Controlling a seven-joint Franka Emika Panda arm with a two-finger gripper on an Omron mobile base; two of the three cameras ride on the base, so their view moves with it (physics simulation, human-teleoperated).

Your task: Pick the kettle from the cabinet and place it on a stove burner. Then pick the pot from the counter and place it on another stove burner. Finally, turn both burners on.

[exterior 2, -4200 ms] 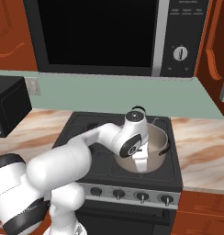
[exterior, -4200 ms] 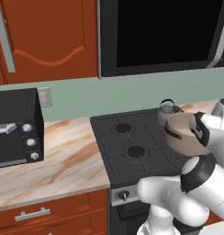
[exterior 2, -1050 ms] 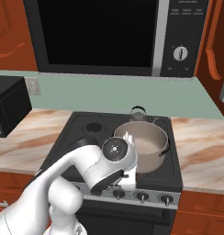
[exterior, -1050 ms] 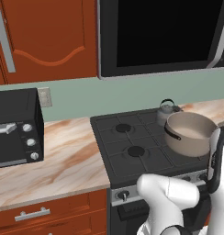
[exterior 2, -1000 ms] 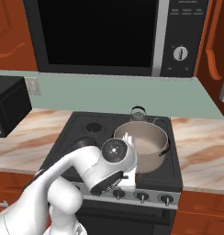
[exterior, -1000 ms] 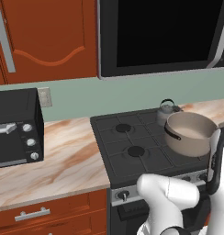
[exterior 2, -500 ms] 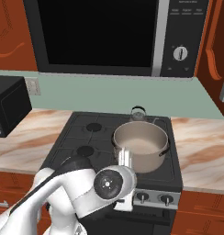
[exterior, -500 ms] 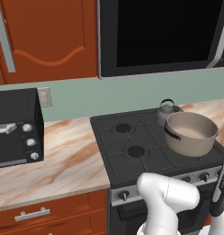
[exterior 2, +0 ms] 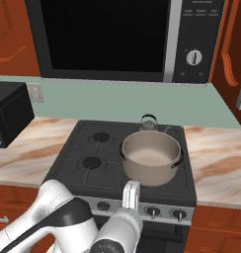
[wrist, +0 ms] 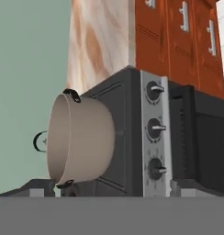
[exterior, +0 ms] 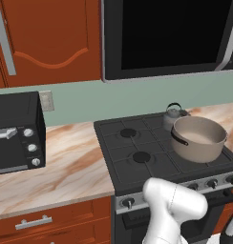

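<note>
Fingers stand wide apart and hold nothing, low before the stove front. Pot (exterior 2: 152,160) sits on the front right burner, kettle (exterior 2: 148,121) at its 12 o'clock. Next, I judge, the knobs (wrist: 155,130) need turning.

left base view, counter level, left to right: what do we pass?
toaster oven → bare counter → left burners → kettle → pot
</note>
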